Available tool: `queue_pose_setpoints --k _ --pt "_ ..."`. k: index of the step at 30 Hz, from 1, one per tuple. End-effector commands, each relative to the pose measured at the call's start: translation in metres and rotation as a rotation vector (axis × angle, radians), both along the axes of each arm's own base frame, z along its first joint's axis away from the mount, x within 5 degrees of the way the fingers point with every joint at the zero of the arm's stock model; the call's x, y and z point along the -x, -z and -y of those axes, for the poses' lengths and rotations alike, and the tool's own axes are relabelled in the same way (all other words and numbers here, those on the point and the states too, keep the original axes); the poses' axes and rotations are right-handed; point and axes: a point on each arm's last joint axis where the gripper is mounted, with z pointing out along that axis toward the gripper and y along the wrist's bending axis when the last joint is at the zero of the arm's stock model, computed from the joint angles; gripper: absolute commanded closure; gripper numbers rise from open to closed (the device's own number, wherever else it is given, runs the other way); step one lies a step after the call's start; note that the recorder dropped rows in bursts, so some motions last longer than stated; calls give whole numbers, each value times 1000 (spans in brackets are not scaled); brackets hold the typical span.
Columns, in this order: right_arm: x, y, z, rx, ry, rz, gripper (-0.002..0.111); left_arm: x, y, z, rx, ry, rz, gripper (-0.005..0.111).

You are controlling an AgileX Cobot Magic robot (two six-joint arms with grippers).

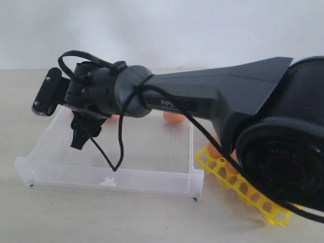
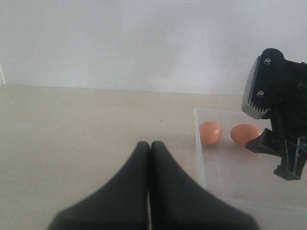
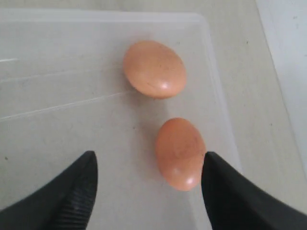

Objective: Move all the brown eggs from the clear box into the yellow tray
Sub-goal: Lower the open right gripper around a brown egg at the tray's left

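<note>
Two brown eggs lie in a far corner of the clear box [image 3: 211, 57]; one egg [image 3: 154, 69] is farther off. The nearer egg [image 3: 180, 153] lies beyond and below the fingers of my open right gripper [image 3: 149, 162]. From outside, the right gripper [image 1: 79, 134] hangs over the left part of the clear box [image 1: 116, 177]. An egg [image 1: 174, 117] shows behind the arm. The yellow tray [image 1: 243, 190] lies right of the box, with brown eggs [image 1: 216, 147] partly hidden by the arm. My left gripper [image 2: 149, 144] is shut and empty over the bare table, left of the box [image 2: 200, 158].
The right arm's dark body [image 1: 228, 96] and its cable [image 1: 119, 147] span the box and cover most of the tray. A white wall stands behind the beige table [image 2: 86, 124].
</note>
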Motion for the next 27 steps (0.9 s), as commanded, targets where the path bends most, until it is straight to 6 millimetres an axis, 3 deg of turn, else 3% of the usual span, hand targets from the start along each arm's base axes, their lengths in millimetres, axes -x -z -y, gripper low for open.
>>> queue_pose_setpoints --k 1,8,14,27 --pt "-5 -1 -5 -33 -62 53 48 0 1 0 -4 -1 0 111" --pt "-19 17 8 15 0 21 48 0 1 0 -4 -1 0 111" --pt "-32 17 19 16 34 23 48 0 1 0 -4 -1 0 111" --pt "-34 17 14 -67 11 27 48 0 1 0 -4 -1 0 111"
